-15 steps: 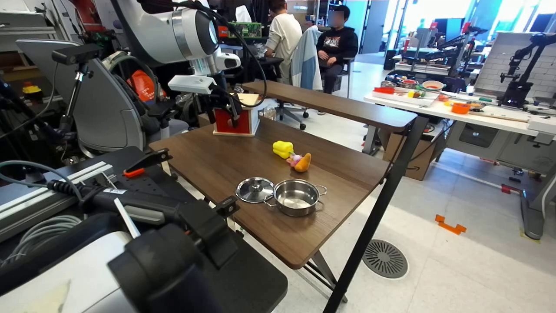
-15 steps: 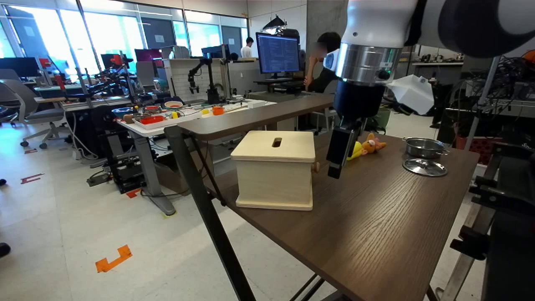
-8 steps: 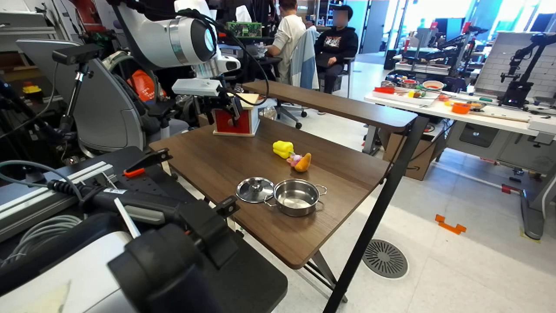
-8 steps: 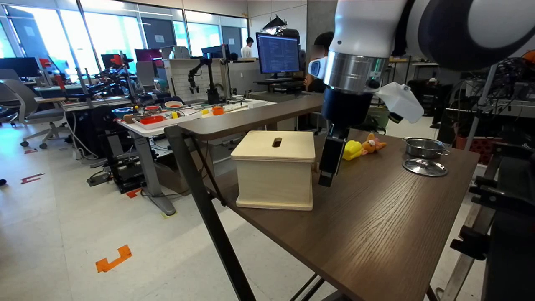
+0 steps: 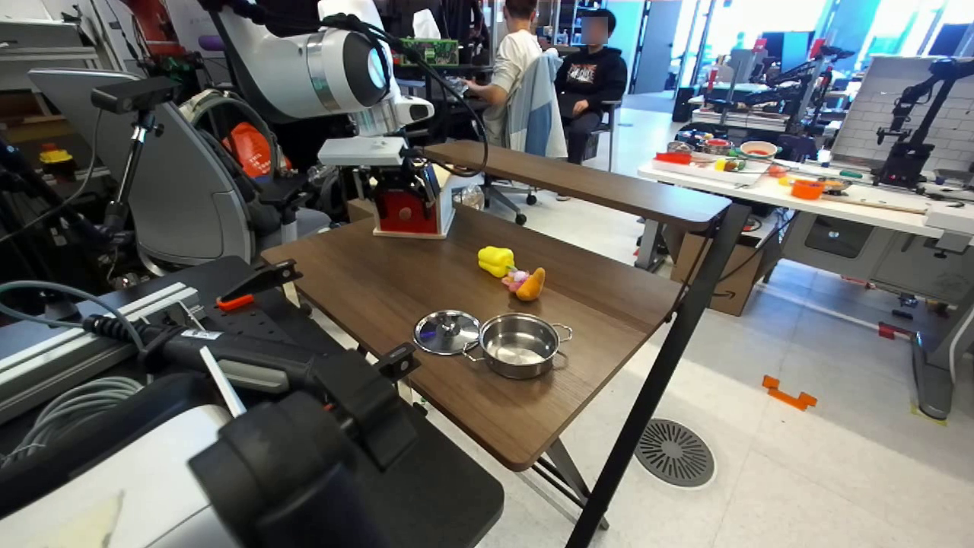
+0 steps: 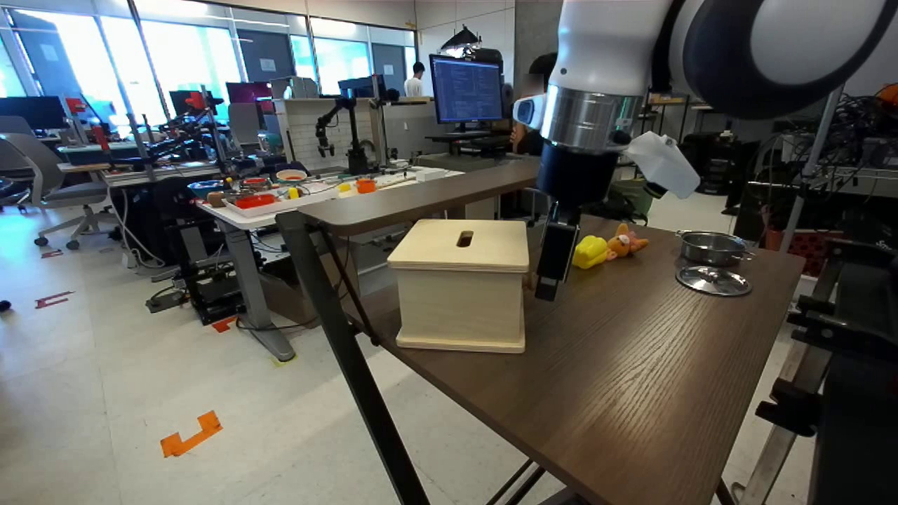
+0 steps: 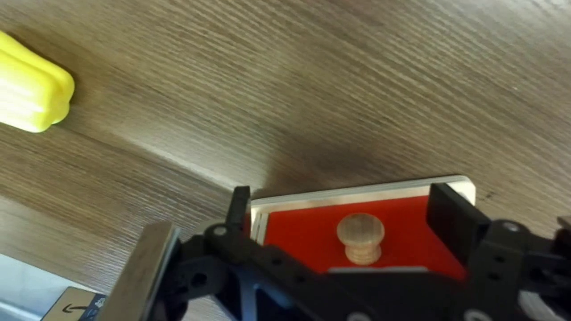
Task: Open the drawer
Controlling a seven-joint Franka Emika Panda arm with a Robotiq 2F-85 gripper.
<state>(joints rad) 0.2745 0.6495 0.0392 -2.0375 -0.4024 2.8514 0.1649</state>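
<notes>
The drawer is a pale wooden box with a red front. In an exterior view its red front (image 5: 402,221) faces the camera. In an exterior view its plain back and side (image 6: 459,305) and slotted top show. The front looks closed. A round wooden knob (image 7: 360,234) sticks out of the red front (image 7: 303,227) in the wrist view. My gripper (image 7: 341,191) is open and empty, with one finger on each side of the knob in that view, apart from it. In the exterior views the gripper (image 6: 547,291) hangs just in front of the red face (image 5: 403,199).
A yellow pepper (image 5: 496,261) and an orange toy (image 5: 529,285) lie on the brown table (image 5: 365,266). A steel pot (image 5: 520,350) and its lid (image 5: 447,332) stand farther along. A raised shelf (image 5: 578,183) runs along one long side of the table.
My gripper has moved towards the box, dipped, then risen slightly. It has shifted so that the knob shows between its fingers. The box and the other things have not moved.
</notes>
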